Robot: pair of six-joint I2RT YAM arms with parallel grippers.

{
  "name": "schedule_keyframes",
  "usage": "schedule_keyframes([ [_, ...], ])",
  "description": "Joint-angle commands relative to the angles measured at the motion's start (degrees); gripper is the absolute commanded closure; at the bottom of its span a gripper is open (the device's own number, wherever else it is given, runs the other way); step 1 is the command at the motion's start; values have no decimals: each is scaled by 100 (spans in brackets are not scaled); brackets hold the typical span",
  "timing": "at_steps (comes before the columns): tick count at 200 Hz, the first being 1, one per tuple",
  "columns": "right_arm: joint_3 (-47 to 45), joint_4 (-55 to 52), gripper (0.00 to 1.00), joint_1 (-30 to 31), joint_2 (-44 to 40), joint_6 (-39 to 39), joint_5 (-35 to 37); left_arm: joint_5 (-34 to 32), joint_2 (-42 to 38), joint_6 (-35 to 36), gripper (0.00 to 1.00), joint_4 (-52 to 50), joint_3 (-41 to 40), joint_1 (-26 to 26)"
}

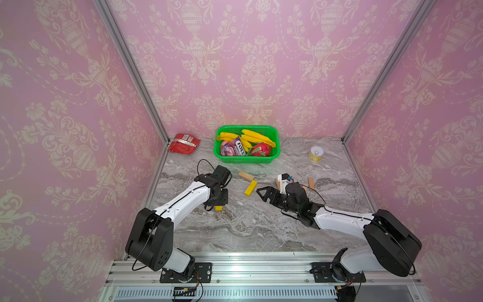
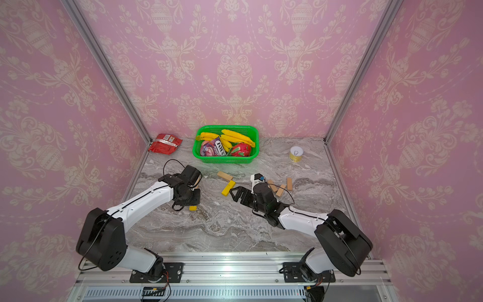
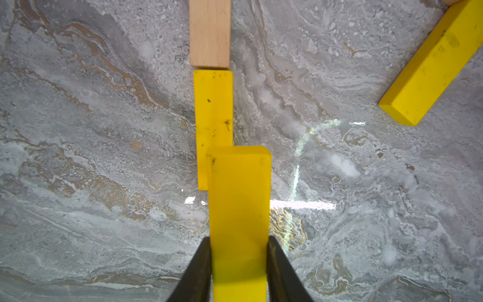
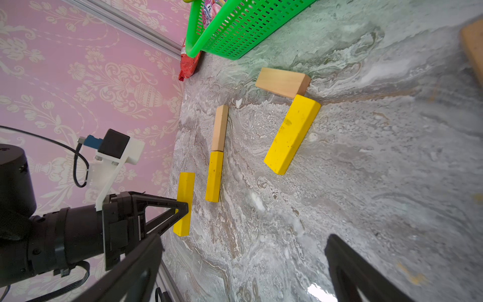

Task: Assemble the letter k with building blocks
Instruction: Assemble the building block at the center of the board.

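Left gripper [image 3: 239,240] clamps a bright yellow flat bar [image 3: 239,198] above a lying yellow bar [image 3: 213,109] butted against a tan wooden bar [image 3: 210,34]; both top views mostly hide that row beneath the arm. Right gripper [image 1: 262,194] gapes empty.

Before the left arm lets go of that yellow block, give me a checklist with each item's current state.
1. Grip: left gripper closed on the held yellow block: ok.
2. Stem so far: wood block and placed yellow block meet end to end: ok.
3. Alignment: held yellow block sits to one side of those two, alongside the placed yellow block's near end: not ok.
4. Held yellow block resting on the table: cannot tell.
5. Right gripper open, holding nothing: ok.
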Motion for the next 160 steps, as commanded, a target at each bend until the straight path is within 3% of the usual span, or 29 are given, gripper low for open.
schedule_keyframes([
  [1, -44, -110, 0, -3, -197, -53, 45, -97, -209, 67, 86, -177, -233, -27],
  [74, -91, 31, 0, -13, -179, -2, 56, -71, -611, 6, 86, 55, -1049, -27],
  [127, -87, 44, 0, -4, -164, 8, 29, -172, -875, -158, 85, -8, -1188, -36],
  [160, -97, 31, 0, -9, -180, 3, 31, 150, -778, -214, 85, 314, -1346, -36],
])
